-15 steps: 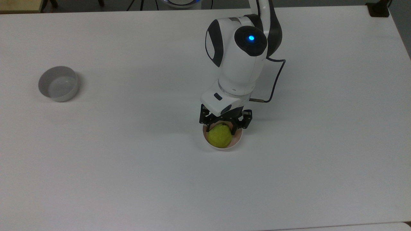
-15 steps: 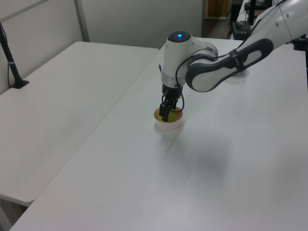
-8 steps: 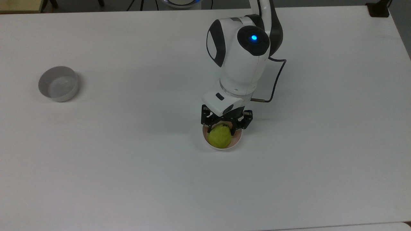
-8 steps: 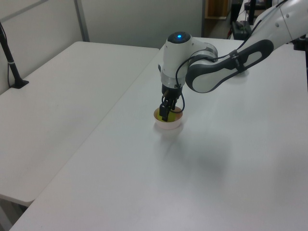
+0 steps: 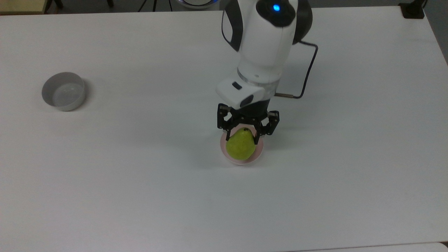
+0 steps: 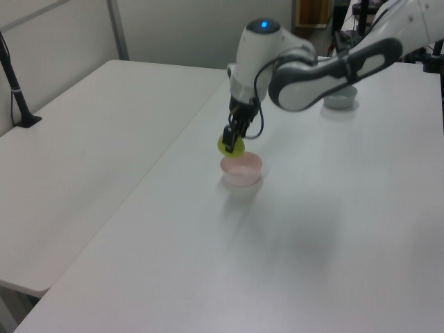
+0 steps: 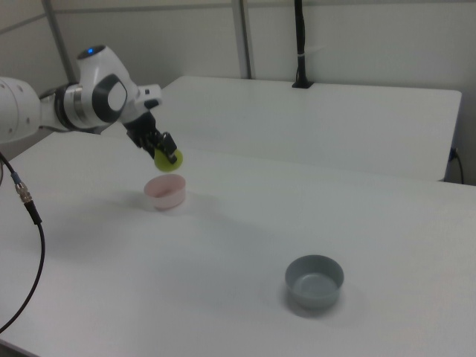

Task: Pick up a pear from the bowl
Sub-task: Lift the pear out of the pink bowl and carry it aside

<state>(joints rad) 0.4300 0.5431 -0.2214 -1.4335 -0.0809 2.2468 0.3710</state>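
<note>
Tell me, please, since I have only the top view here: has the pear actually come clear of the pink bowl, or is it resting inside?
Observer: It is clear. In the left view the pear hangs above the pink bowl, with a gap under it.
Operator: Thank you. Is anything left in the bowl?
Observer: No. The right view looks into the bowl and its inside is bare.
Operator: And are the fingers really on the fruit?
Observer: Yes. In the right view the gripper is shut on the pear, which hangs below the tilted wrist.
</note>
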